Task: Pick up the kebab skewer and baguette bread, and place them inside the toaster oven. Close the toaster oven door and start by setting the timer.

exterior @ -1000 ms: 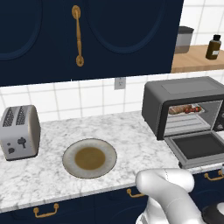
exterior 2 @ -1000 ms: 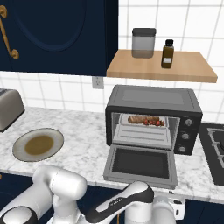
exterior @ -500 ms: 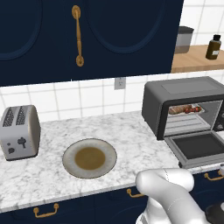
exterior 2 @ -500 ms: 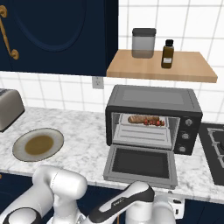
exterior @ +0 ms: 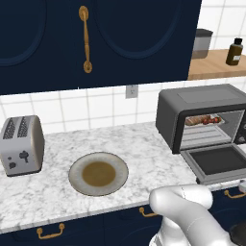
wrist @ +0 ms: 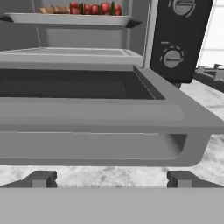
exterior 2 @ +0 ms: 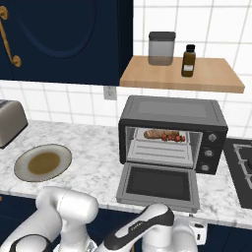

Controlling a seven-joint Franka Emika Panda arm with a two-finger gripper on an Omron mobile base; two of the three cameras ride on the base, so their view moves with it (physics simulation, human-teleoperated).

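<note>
spanning the whole width of both base views, the marble counter (exterior: pixel 53 192) carries everything else, with dark blue cabinets (exterior: pixel 120 38) above it and a wooden shelf (exterior 2: pixel 182 78) off to the right. next in size, the toaster oven (exterior 2: pixel 172 130) sits on the counter's right part, just left of the stove top (exterior 2: pixel 241 167). the toaster oven door (exterior 2: pixel 158 186) is dropped flat open toward the counter's front edge, and in the hand view its grey handle bar (wrist: pixel 92 146) runs across the frame just above the finger tips, with the control dials (wrist: pixel 172 59) up to the right. a silver toaster (exterior: pixel 21 146) stands at the counter's far left, well apart from the oven. between them lies a round plate (exterior: pixel 98 174) with a brown centre. the white arm (exterior 2: pixel 64 211) bends low in front of the counter edge. on the shelf stand a grey canister (exterior 2: pixel 161 48) and a small dark bottle (exterior 2: pixel 187 60). inside the oven, on the upper tray, the baguette bread (exterior 2: pixel 156 133) lies lengthwise to the left, and the kebab skewer (exterior 2: pixel 174 138) lies beside it to the right, its red chunks showing. the gripper (wrist: pixel 109 179) sits low at the door's front edge, below the handle bar, its fingers (wrist: pixel 41 178) spread wide apart with nothing between them.
</note>
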